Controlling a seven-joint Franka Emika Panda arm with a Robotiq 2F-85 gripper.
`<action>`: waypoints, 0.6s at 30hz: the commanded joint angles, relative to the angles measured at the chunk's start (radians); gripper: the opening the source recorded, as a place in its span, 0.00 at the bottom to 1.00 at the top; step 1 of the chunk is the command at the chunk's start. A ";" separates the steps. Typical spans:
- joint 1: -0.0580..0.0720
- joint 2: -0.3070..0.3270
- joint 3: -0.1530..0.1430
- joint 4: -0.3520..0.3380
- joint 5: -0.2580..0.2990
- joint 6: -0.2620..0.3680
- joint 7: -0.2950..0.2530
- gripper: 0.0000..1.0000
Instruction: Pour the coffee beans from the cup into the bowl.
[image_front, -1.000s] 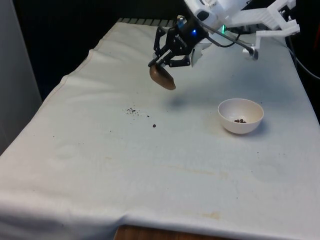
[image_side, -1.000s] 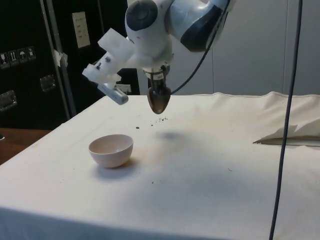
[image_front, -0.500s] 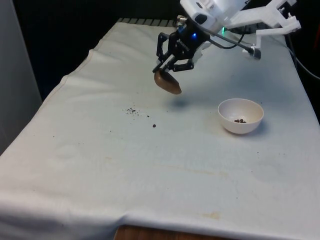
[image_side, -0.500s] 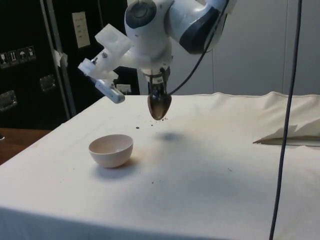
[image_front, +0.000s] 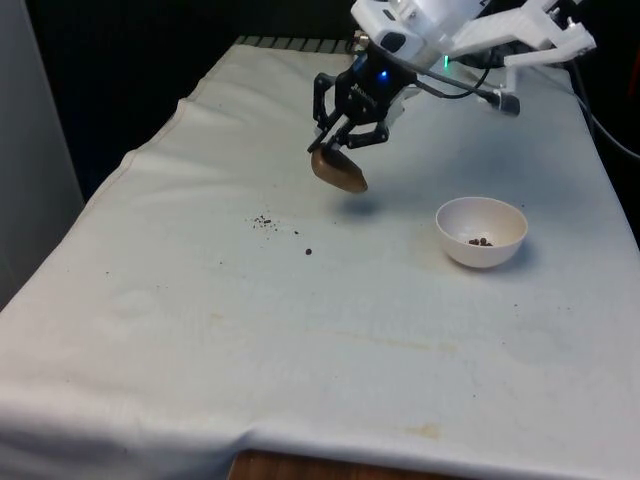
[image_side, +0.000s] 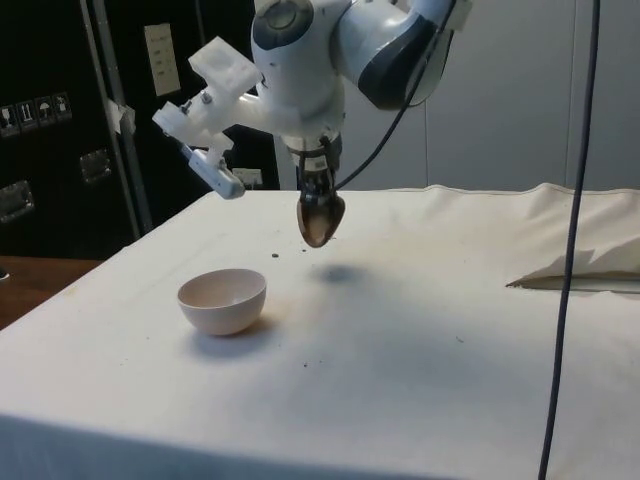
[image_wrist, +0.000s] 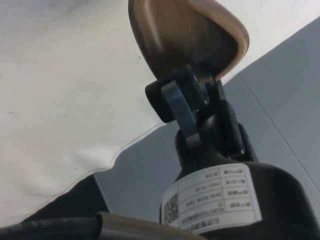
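Carried nearer the white bowl (image_front: 481, 231), the gripper (image_front: 345, 133), clamped on the tilted brown cup (image_front: 338, 171), remains well short of it.

Brown cup (image_front: 338, 172) tilted, held above cloth, white bowl (image_front: 481, 231) upright, few beans inside

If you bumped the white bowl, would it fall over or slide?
The bowl would probably slide or rock before tipping: it looks wide, low and round underneath. With only a few beans inside, it is likely light, so a small bump could move it.
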 joint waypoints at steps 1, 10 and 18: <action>-0.009 0.001 0.000 -0.005 0.018 0.026 -0.015 0.00; -0.009 0.007 -0.022 -0.010 0.054 0.075 -0.033 0.00; -0.009 0.013 -0.039 -0.014 0.084 0.118 -0.047 0.00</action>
